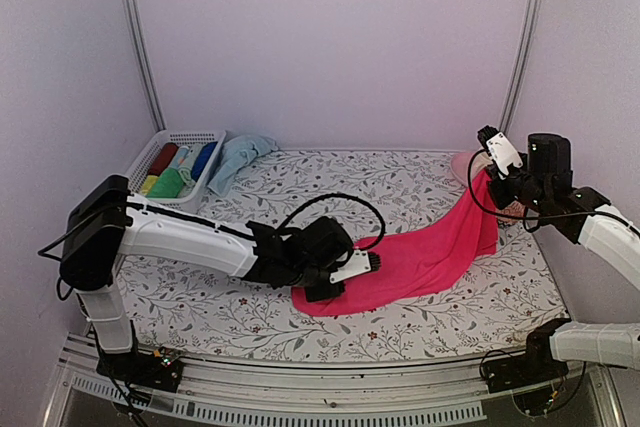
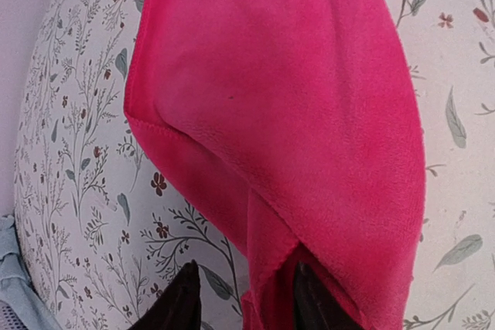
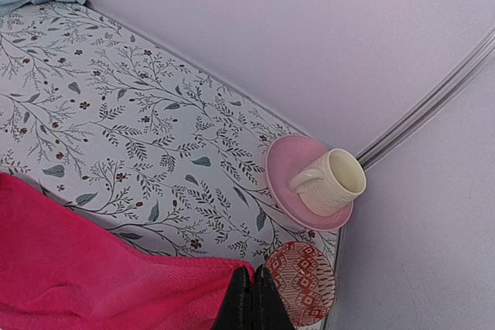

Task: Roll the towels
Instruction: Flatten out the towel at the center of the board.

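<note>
Pink towel stretched between both grippers; pale blue towel crumpled at the far left.

The pink towel (image 1: 430, 252) is unrolled, a long soft band with a stitched hem, lying on the floral table (image 1: 300, 187) at its left end and rising to the right. The left gripper (image 2: 241, 299) is closing its jaws on the near corner. The right gripper (image 3: 251, 299) pinches the raised end, jaws together. The pale blue towel (image 1: 238, 159) lies bunched beside the basket (image 1: 150, 152).

Matt plush pink towel (image 2: 294, 98), glossy ceramic cup (image 3: 332, 183), plastic basket (image 1: 190, 137)
</note>
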